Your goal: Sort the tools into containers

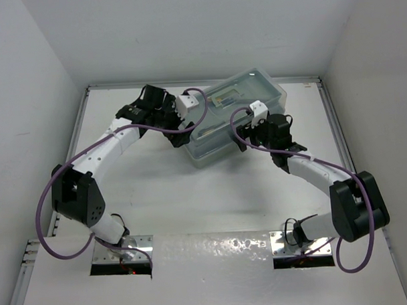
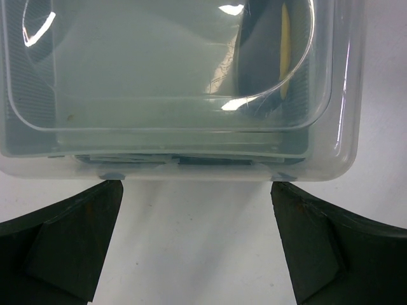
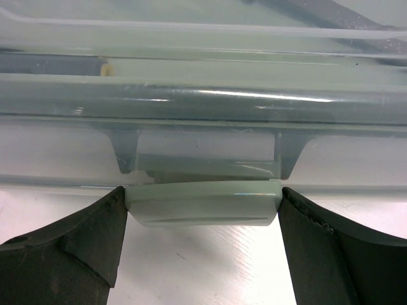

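Latch (image 3: 203,211) sits between my right gripper's (image 3: 202,244) spread fingers; I'd pinch squarely while the left gripper (image 2: 196,244), also spread, steadies the toolbox (image 1: 234,118).

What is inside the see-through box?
Through the toolbox lid, the left wrist view shows a black-and-yellow handle. Green trays show too. Glare and cloudy plastic hide everything else.
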Available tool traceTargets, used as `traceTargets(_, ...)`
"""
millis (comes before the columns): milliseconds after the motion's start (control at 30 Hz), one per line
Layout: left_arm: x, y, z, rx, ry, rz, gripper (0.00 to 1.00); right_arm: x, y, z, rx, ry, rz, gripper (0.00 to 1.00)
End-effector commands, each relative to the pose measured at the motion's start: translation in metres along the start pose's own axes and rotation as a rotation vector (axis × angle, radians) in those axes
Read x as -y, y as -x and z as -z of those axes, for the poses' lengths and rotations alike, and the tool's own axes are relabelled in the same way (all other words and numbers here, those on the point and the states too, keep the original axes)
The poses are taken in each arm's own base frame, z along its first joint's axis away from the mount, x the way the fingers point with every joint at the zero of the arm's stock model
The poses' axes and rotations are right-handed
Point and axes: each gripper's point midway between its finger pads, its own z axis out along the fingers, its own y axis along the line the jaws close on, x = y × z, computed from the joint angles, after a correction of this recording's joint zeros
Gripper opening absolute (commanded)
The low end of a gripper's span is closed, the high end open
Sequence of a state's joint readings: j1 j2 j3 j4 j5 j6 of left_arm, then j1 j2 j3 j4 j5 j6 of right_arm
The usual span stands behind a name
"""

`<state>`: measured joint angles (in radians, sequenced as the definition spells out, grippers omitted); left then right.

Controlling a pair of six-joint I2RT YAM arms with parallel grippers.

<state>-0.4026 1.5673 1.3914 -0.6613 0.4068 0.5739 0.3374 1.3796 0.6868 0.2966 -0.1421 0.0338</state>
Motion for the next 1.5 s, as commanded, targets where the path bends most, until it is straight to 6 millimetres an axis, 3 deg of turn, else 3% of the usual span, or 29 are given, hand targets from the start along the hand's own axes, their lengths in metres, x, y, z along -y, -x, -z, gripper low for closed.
traceTargets(0,0.000,0.025,-0.004,0.093,-0.029,-0.033,1.00,-0.038,0.112,0.020,0.385,0.147,0.141,0.47)
traceTargets(500,0.002,0.022,-0.004,0.087,-0.036,-0.036,1.00,-0.033,0.106,0.013,0.395,0.111,0.054,0.48)
traceTargets(700,0.003,0.022,-0.005,0.086,-0.041,-0.034,1.00,-0.040,0.070,-0.007,0.331,0.158,0.074,0.61)
traceTargets(1000,0.004,0.022,-0.002,0.085,-0.038,-0.044,1.00,-0.043,0.054,-0.017,0.305,0.178,0.076,0.79)
traceTargets(1100,0.005,0.022,-0.001,0.088,-0.043,-0.046,1.00,-0.042,0.048,-0.014,0.278,0.173,0.095,0.89)
traceTargets(1133,0.005,0.021,-0.002,0.087,-0.044,-0.047,1.00,-0.042,0.041,-0.013,0.250,0.175,0.098,0.98)
traceTargets(1467,0.006,0.019,-0.003,0.078,-0.048,-0.045,1.00,-0.044,0.030,-0.007,0.157,0.203,0.174,0.99)
